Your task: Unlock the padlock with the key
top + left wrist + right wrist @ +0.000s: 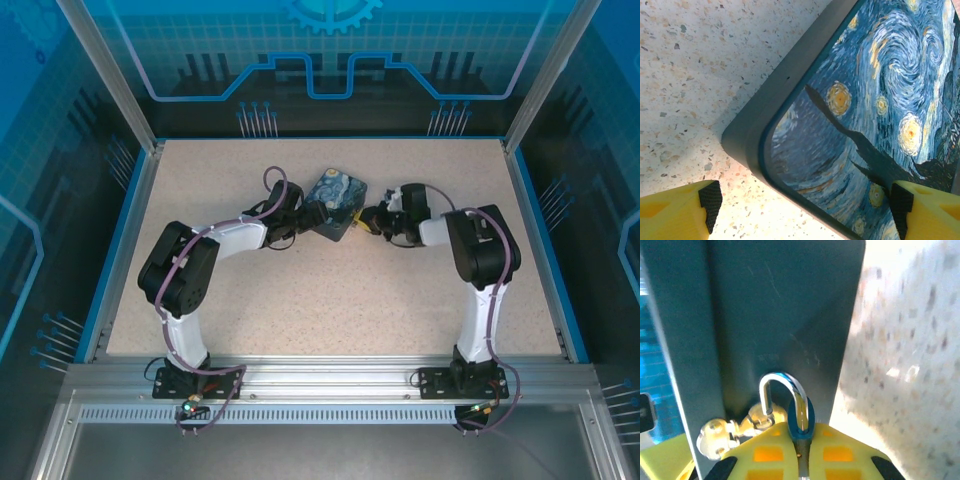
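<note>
top view: the box (335,197) lies painted face up on the speckled surface (300,300). the left jaws reach in close at the box's left side and the right jaws close at its right side.

left wrist view: you have the left jaws spread wide across one rounded corner of the box (865,100). one black pad (711,197) hangs over the bare surface just beside that corner and the other (900,200) over the painted top. nothing is pinched between them, and whether either pad touches the box cannot be told.

right wrist view: the right jaws are pressed together on a slim dark metal piece, which looks to be the key (801,442), with its blue-collared end pointing at the box's dark side wall (780,305). a silver hoop (782,385) and a brass-coloured fitting (715,435) sit against that wall, right beside the key's end.

expect the box to be rigid, with smooth sides that may slide on the surface when the key pushes in. brace it across its two flat black sides, not on the corner. the key is likely thin and stiff and could easily twist between the pads, so keep it held square by its broad end.
</note>
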`<move>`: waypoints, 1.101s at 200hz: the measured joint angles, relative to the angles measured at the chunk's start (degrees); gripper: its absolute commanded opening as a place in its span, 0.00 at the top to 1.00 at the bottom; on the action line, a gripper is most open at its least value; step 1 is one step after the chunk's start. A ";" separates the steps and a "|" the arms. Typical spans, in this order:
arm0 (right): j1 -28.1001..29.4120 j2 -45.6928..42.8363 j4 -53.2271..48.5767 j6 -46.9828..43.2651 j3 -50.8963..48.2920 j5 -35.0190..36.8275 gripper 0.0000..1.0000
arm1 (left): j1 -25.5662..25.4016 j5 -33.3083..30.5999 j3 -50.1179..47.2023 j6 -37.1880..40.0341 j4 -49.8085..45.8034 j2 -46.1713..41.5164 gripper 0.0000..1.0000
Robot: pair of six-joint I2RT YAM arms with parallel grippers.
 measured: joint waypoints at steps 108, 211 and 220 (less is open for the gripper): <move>-5.55 -5.05 -17.49 -11.61 -2.16 1.25 1.00 | 0.09 0.04 0.17 0.07 -0.37 -0.04 0.09; -6.12 -18.03 -17.11 -12.41 -17.27 -0.50 1.00 | 0.22 0.02 -1.09 1.16 -10.40 -6.47 0.01; -6.12 -18.29 -17.05 -12.39 -18.47 -0.50 1.00 | 0.22 0.02 -1.49 1.16 -11.10 -7.89 0.01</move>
